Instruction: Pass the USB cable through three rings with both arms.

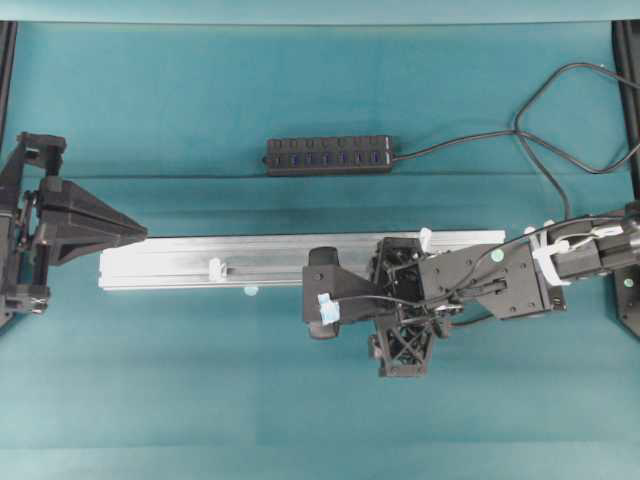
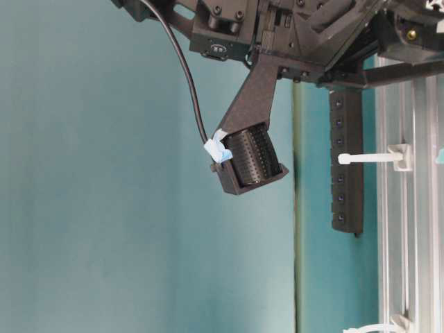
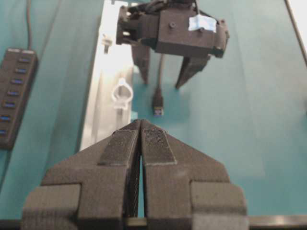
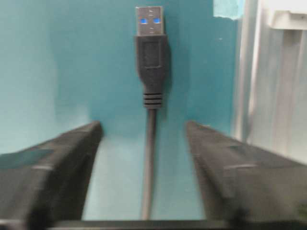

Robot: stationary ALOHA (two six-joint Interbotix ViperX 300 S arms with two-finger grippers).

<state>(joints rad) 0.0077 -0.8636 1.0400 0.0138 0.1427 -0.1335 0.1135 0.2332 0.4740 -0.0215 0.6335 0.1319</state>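
Observation:
The USB cable's plug point(image 4: 151, 52) lies flat on the teal cloth, metal tip pointing away, and its cord point(image 4: 149, 163) runs back between the fingers of my right gripper point(image 4: 144, 125). Those fingers stand apart, with a gap on each side of the cord. From the left wrist view the plug point(image 3: 158, 103) lies just in front of the right gripper point(image 3: 160, 86), next to the rail. One ring point(image 3: 122, 92) stands on the rail beside the plug, a second ring point(image 1: 425, 238) further right. My left gripper point(image 3: 141, 122) is shut and empty, at the rail's left end point(image 1: 143, 232).
The silver rail point(image 1: 180, 262) runs across the middle of the table. A black multi-port hub point(image 1: 330, 155) lies behind it, and black cord point(image 1: 545, 165) loops at the back right. The right arm point(image 1: 500, 275) lies over the rail's right end.

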